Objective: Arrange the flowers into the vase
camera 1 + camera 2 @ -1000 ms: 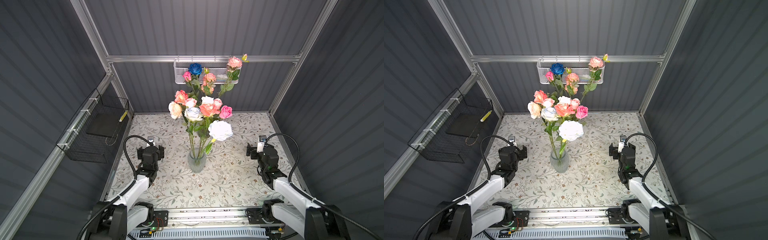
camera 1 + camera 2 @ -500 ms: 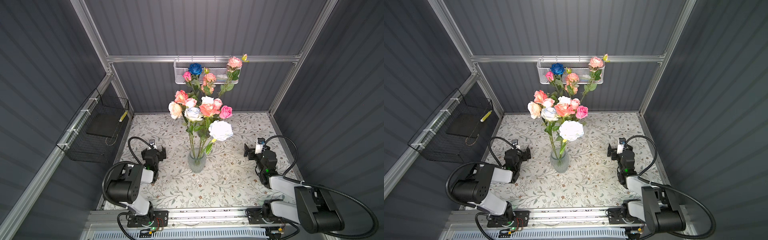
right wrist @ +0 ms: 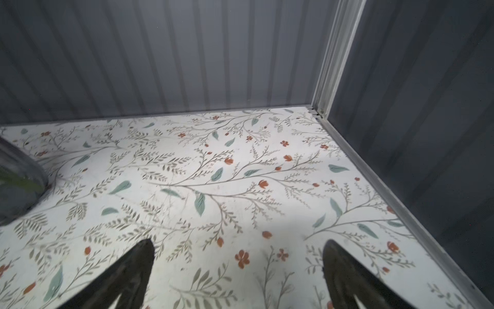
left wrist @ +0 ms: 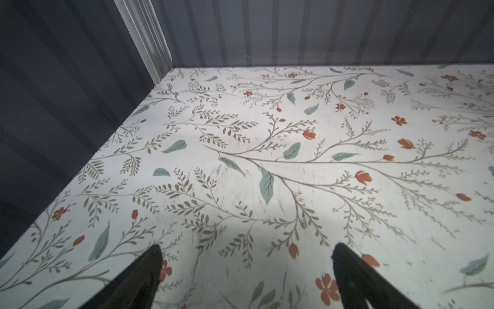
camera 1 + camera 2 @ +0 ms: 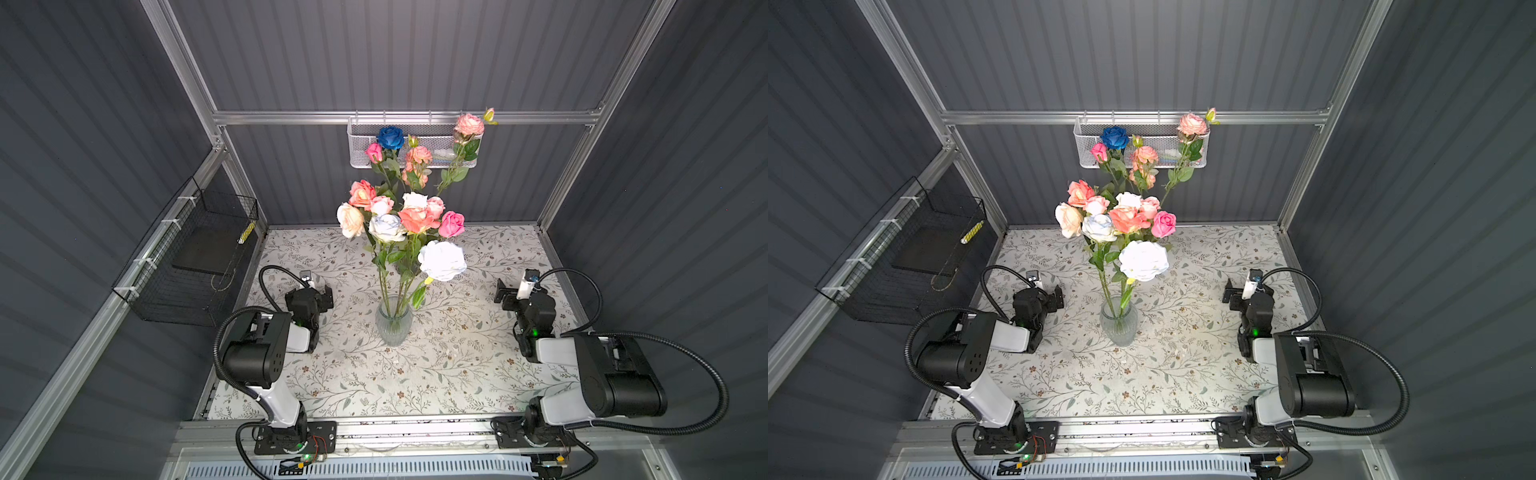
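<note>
The flowers (image 5: 399, 216) (image 5: 1121, 216) stand bunched in the clear glass vase (image 5: 393, 326) (image 5: 1118, 326) at the middle of the table; pink, peach and white heads, a blue rose (image 5: 390, 137) among the tallest at the back. My left gripper (image 5: 326, 296) (image 5: 1059, 297) rests low to the vase's left, open and empty, its fingers wide apart over bare table in the left wrist view (image 4: 247, 248). Right of the vase, my right gripper (image 5: 503, 293) (image 5: 1230, 293) is open with nothing in it (image 3: 239, 243). The vase (image 3: 18, 182) shows at that view's edge.
A white mesh basket (image 5: 415, 147) hangs on the back wall behind the tallest blooms. A black wire basket (image 5: 195, 257) is fixed to the left wall. The floral table cover (image 5: 457, 374) meets walls on three sides. Both arms' elbows rise near the front rail.
Both arms have folded back, their elbows swinging up near the front while the grippers stayed low beside the vase. The flowers and the vase have not moved.
</note>
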Robot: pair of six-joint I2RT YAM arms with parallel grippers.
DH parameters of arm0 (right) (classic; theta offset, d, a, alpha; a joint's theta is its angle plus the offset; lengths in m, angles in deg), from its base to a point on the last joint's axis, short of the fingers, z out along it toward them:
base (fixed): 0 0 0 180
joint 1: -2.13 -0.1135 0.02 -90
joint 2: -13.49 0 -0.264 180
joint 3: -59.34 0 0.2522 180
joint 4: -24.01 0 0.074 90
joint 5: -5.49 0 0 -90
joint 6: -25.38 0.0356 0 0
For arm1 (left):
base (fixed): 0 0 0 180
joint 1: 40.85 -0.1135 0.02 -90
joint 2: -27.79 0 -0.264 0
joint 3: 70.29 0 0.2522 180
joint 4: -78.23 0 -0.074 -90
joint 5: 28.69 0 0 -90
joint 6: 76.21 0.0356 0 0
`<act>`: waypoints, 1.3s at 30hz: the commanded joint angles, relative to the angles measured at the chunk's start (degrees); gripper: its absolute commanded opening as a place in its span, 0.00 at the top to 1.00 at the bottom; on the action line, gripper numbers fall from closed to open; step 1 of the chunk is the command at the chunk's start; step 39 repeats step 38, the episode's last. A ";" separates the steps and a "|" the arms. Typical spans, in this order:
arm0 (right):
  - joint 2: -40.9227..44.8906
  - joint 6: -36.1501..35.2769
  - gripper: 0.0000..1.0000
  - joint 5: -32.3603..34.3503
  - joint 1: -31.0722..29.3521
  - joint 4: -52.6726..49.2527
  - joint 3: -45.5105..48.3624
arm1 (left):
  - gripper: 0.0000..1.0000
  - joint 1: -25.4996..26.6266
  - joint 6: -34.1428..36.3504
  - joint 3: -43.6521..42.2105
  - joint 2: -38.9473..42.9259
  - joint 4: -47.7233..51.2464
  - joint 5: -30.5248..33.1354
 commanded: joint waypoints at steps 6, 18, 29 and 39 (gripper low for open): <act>0.60 2.34 0.01 -2.36 0.69 -3.04 0.21 | 0.00 -0.44 0.16 0.24 -0.06 1.10 -0.18; 0.47 1.21 0.01 -5.18 0.60 -3.80 -0.31 | 0.00 -0.40 0.16 0.12 -0.03 0.94 -0.19; 0.30 1.19 0.01 -5.18 0.60 -4.28 -0.58 | 0.00 -0.44 0.16 0.11 -0.07 0.93 -0.22; 0.55 1.20 0.01 -5.26 0.59 -3.94 -0.32 | 0.01 -0.44 0.16 0.11 -0.06 0.94 -0.16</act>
